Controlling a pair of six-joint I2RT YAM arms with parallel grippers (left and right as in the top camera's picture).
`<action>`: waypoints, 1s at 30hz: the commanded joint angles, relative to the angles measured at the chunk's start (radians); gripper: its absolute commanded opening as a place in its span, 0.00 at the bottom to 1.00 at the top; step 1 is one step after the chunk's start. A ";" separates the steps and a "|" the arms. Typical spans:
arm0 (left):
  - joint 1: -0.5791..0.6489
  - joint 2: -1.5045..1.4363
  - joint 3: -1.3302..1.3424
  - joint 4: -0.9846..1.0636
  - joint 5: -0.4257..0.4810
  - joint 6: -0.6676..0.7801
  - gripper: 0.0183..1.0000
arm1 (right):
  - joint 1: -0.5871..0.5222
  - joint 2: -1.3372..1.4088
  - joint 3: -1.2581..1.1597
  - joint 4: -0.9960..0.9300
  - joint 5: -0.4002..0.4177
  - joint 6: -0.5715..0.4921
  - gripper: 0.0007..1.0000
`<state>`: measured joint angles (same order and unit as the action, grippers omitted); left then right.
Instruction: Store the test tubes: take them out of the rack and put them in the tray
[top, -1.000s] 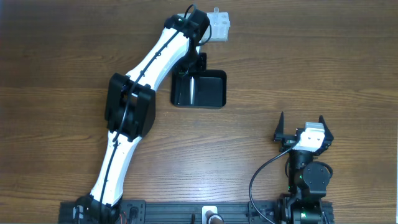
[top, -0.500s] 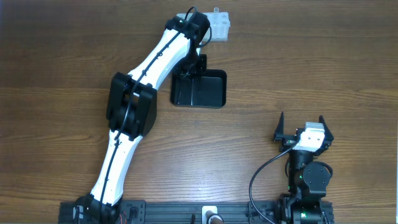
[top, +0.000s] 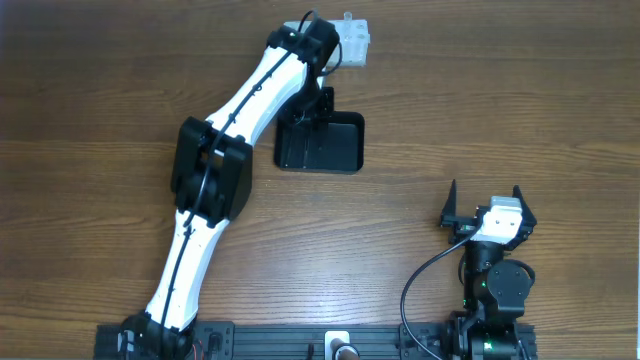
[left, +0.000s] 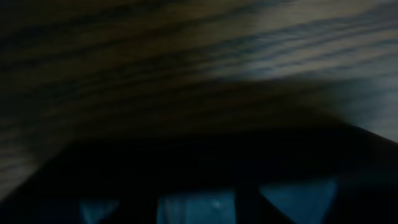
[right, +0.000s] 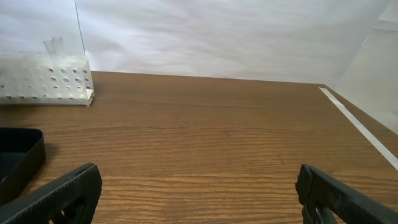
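The white perforated rack (top: 352, 42) stands at the far edge of the table, with a clear tube (top: 348, 17) sticking up from it. It also appears in the right wrist view as the rack (right: 46, 84), holding a clear tube (right: 55, 46). The black tray (top: 345, 145) lies just in front of it. My left gripper (top: 305, 118) hangs low over the tray's left part; its own view is dark and blurred against the tray wall (left: 199, 162). My right gripper (top: 484, 205) rests near its base, open and empty, far from the tray (right: 18, 155).
Bare wooden tabletop surrounds the tray and rack. A white backdrop rises behind the table's far edge (right: 249, 37). A pale strip (right: 360, 127) runs along the right side of the table.
A pale tube showed plainly in the tray's left half a second ago; the left gripper has shifted slightly over that spot. The right arm has not moved.
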<state>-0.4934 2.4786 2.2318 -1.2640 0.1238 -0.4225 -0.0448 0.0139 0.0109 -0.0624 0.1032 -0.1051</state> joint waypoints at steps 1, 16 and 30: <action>-0.022 -0.206 0.014 0.000 -0.022 -0.008 0.63 | 0.005 -0.007 -0.005 -0.004 -0.006 0.003 0.99; -0.004 -0.547 0.011 -0.006 -0.231 -0.008 1.00 | 0.005 -0.007 -0.005 -0.004 -0.006 0.003 0.99; -0.004 -0.932 -0.373 0.126 -0.375 -0.009 1.00 | 0.005 -0.007 -0.005 -0.004 -0.006 0.003 0.99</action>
<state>-0.5026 1.6348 1.9781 -1.1633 -0.2203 -0.4313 -0.0448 0.0139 0.0109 -0.0624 0.1028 -0.1055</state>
